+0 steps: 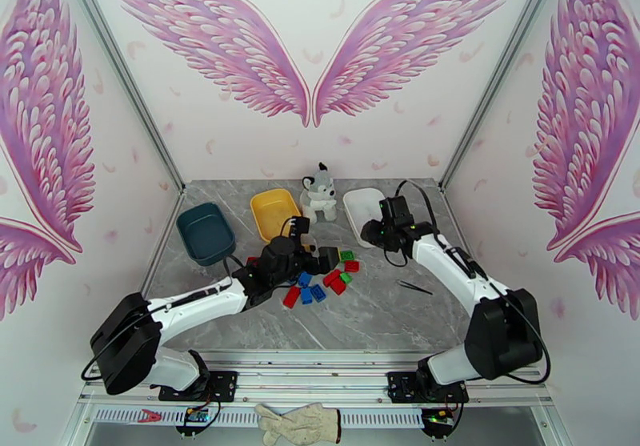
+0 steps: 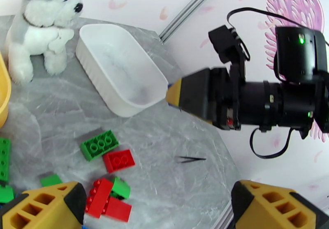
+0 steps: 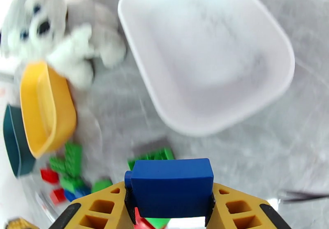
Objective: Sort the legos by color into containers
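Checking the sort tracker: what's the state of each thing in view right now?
left gripper, open, empty
right gripper, shut on blue brick
blue brick, held off the table, near the white tub
white tub, empty
yellow tub, empty
teal tub, looks empty
loose bricks, on table, unsorted
husky, sitting upright

Bright, even light leaves only soft shadows on the table (image 1: 384, 319); the right wrist view is motion-blurred, husky (image 3: 37, 32) and legos (image 3: 70, 160) smeared.
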`<act>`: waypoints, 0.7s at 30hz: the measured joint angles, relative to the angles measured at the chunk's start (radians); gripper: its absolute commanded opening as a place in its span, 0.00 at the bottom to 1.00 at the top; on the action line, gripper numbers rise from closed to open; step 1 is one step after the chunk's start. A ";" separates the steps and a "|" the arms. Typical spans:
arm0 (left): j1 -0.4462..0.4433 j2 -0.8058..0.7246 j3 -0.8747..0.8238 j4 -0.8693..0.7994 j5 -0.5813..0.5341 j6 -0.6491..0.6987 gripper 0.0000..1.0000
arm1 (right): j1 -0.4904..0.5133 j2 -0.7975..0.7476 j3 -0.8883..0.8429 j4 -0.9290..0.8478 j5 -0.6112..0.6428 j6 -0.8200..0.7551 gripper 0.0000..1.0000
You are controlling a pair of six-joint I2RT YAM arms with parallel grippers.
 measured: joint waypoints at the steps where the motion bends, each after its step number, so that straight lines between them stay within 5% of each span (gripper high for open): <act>1: 0.003 0.023 0.014 0.000 0.000 0.005 0.99 | -0.008 0.031 0.031 0.001 0.002 0.000 0.46; 5: 0.021 0.070 0.021 -0.034 -0.005 0.029 0.99 | -0.031 0.183 0.167 -0.002 0.019 0.000 0.51; 12: 0.066 0.044 0.021 -0.146 -0.062 0.088 0.95 | -0.036 0.300 0.277 -0.031 0.038 -0.004 0.76; 21: 0.072 -0.102 0.018 -0.304 -0.115 0.145 0.88 | 0.026 0.110 0.124 -0.023 -0.007 -0.034 0.70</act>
